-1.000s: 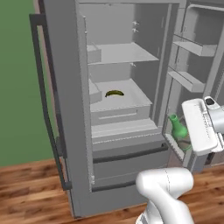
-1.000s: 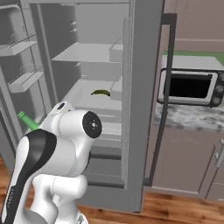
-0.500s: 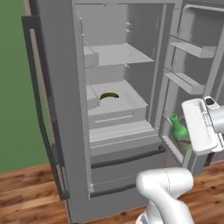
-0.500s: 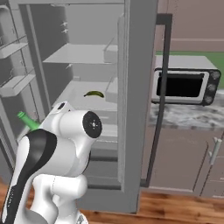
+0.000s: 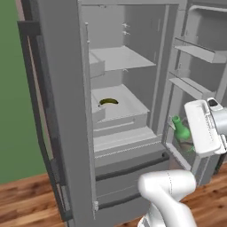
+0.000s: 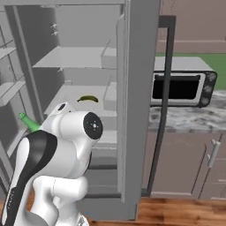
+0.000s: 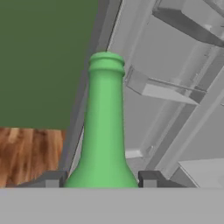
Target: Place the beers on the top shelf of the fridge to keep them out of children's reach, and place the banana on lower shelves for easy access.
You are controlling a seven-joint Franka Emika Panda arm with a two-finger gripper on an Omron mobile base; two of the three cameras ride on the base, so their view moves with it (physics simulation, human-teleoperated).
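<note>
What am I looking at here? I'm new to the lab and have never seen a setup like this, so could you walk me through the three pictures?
It is a simulated kitchen with a white robot arm on a driving base. Two pictures come from cameras on that base, behind the arm to its left and right; both look at the same open grey fridge. The third comes from a camera on the hand, looking along the gripper.

In the hand view the green bottle stands between the two dark finger tips, so the gripper is closed on it. In the left base view you see the same bottle beside the white hand, in front of the open fridge door.

Inside the fridge, the banana lies on a lower shelf. The top shelf above it holds no bottle. In the right base view a microwave sits on the counter.
</note>
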